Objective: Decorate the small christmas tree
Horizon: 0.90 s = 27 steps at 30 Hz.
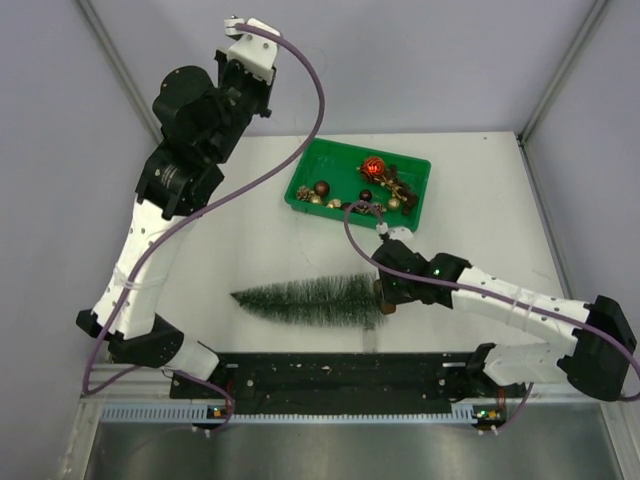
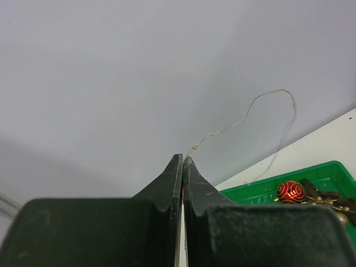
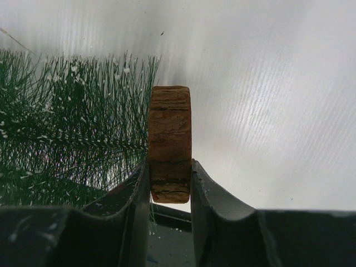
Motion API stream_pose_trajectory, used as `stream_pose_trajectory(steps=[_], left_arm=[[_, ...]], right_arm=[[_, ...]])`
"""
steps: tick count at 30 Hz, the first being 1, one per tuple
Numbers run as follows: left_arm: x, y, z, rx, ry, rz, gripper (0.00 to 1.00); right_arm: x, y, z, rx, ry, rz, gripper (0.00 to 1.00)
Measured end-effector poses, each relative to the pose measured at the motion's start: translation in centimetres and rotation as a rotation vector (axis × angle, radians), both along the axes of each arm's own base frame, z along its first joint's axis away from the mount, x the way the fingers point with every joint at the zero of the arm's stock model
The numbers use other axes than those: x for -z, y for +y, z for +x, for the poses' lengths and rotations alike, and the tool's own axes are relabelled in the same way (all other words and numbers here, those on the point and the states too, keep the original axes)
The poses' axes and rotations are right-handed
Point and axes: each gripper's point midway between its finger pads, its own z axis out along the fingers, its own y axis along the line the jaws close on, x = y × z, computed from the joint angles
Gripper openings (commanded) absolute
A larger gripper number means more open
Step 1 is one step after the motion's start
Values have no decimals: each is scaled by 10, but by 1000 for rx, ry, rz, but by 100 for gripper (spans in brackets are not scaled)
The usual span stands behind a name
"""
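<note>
Wire [image 2: 250, 110] in raised left end effector [image 2: 182, 162], tree base [image 3: 169, 122] in right end effector [image 3: 169, 169]

1. No text, label, brand, number or sign can be read in any of the three views.
2. The small coloured spots on the pale slotted rail [image 1: 300, 411] by the arm bases are too small to tell whether they carry any writing.
</note>
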Motion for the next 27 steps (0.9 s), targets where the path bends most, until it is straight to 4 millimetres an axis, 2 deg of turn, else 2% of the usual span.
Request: stream_pose_trajectory(steps=[8, 13, 19, 22, 27], left_arm=[[-14, 0, -5, 8, -39, -24, 4], [-34, 0, -14, 20, -87, -57, 3], [-57, -1, -30, 65, -134, -126, 6], [-67, 0, -46, 108, -146, -159, 7], [-85, 13, -90, 189, -175, -201, 8]], right_arm=[[13, 15, -18, 1, 14, -28, 0], [24, 16, -17, 52, 25, -58, 0], [30, 19, 3, 165, 5, -58, 0], [29, 16, 18, 249, -6, -17, 0], [26, -1, 40, 397, -38, 43, 0]])
